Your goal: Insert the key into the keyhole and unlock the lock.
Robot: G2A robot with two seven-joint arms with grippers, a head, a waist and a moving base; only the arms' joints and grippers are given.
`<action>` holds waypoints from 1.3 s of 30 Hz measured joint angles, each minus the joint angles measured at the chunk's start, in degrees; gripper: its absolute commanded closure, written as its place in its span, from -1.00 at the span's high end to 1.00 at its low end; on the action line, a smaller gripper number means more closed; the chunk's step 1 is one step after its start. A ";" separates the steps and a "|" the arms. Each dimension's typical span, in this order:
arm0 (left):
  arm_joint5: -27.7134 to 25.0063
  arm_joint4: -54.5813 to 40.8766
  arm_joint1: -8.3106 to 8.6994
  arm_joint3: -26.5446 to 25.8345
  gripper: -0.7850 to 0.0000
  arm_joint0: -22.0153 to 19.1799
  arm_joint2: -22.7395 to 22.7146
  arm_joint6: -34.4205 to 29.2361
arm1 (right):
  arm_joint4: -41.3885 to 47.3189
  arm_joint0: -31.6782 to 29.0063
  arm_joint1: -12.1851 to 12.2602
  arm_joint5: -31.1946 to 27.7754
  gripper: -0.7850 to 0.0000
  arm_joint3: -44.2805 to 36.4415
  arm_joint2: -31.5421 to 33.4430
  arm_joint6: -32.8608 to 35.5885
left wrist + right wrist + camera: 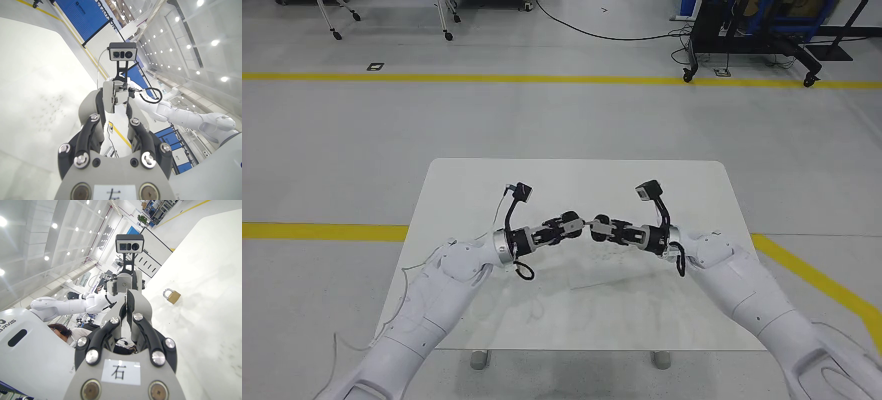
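The padlock (173, 297), a brass-coloured body with a silvery shackle (166, 293) that looks seated shut, is seen lying on the white counter (204, 272), well apart from both end effectors and touched by neither. Its keyhole cannot be made out from here. Above the middle of the counter the two arms are set tip to tip. The right end effector (127, 294) is clenched, its ribbed pads (130, 308) pressed almost together. The left end effector (114, 99) is released, a clear gap being left between its fingers (137, 117), with the tip of the right one just at that gap. The key itself cannot be picked out; it is possibly pinched, thin and edge-on, between the right pads, but this is not settled by the views. The step in hand is judged to be the readying of the key between the two end effectors, a handover or regrasp, with insertion not yet begun, so the task is taken to be at an early stage. For the next move, a firm hold on the key's bow with the blade left exposed would be called for. The padlock would also need to be steadied by the other end effector, keyhole turned toward the blade, so that the two can be lined up squarely before any push or turn is applied.
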 measured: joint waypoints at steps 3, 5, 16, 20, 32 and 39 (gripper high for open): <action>-0.07 0.02 -0.04 -0.10 1.00 0.17 -0.34 1.78 | -0.51 -0.40 0.25 -1.15 -1.00 0.68 1.19 0.22; -0.08 0.00 -0.04 -0.10 1.00 0.17 -0.33 1.51 | -0.70 -1.07 0.56 -2.36 -1.00 0.96 2.31 -0.12; -0.04 0.39 0.01 -0.51 1.00 0.19 -0.51 1.78 | -0.35 -5.78 2.13 -8.73 -1.00 1.20 7.18 -4.31; 0.06 11.21 1.64 -6.95 1.00 1.74 -5.36 5.82 | -0.36 -5.77 2.13 -8.71 -1.00 1.18 7.17 -4.29; 29.67 67.95 8.14 -50.37 1.00 30.22 -26.61 -4.56 | -0.36 -5.77 2.13 -8.71 -1.00 1.19 7.17 -4.29; 36.69 75.42 6.85 -42.44 0.73 23.96 -16.75 -12.02 | -0.36 -5.77 2.13 -8.71 -1.00 1.19 7.17 -4.29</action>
